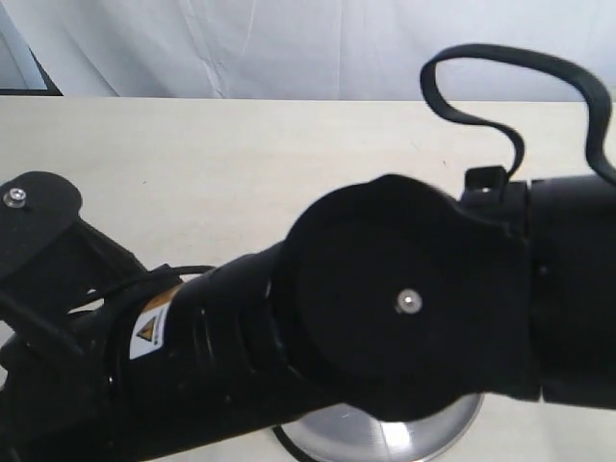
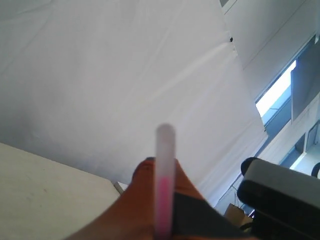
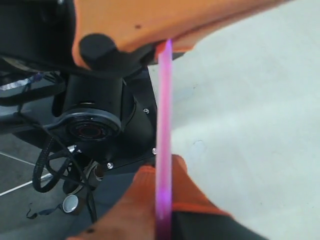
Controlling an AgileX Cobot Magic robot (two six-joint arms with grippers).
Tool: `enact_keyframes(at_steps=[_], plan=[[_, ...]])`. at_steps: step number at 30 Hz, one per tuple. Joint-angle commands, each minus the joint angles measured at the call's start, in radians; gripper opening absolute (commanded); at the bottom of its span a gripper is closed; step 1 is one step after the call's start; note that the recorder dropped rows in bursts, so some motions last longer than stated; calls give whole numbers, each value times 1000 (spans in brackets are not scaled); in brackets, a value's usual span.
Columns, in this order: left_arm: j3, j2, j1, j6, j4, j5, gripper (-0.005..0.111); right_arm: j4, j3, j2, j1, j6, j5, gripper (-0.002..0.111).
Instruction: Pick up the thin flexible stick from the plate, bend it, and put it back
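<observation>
The left end effector and right end effector are each pinched shut on the stick, which spans straight between them, off the plate; light, thin and springy, it seems best gripped near its ends.

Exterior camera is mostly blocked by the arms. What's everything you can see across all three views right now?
thin flexible stick: one, pink with a whitish end, held between both grippers
plate: one, shiny silver, on the table, mostly hidden under the arms
table: one, beige, beneath everything
cloth backdrop: one, white, behind the table
cable: one, black, looping above the right arm
left arm, right arm: two, black, filling the exterior foreground
left gripper: orange jaws shut on the stick
right gripper: orange jaws shut on the stick
</observation>
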Motion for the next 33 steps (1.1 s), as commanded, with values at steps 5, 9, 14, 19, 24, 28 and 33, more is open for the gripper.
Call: enact_keyframes(at_steps=[5, 9, 14, 19, 24, 28, 33], plan=[[5, -1, -1, 13, -41, 64, 27, -21, -2, 33, -5, -3, 18, 0], [5, -1, -1, 11, -44, 62, 39, -32, -2, 53, -5, -3, 2, 0], [5, -1, -1, 11, -44, 58, 24, -32, -2, 59, -5, -1, -15, 0], [5, -1, -1, 13, -40, 60, 12, -32, -2, 53, -5, -1, -112, 0], [5, -1, -1, 13, -46, 60, 51, -27, -2, 40, -21, 21, -239, 0], [5, -1, -1, 13, -54, 60, 63, -32, -2, 40, -73, 45, -256, 0], [5, -1, -1, 12, -23, 65, 63, -32, -2, 13, -103, 50, -251, 0]])
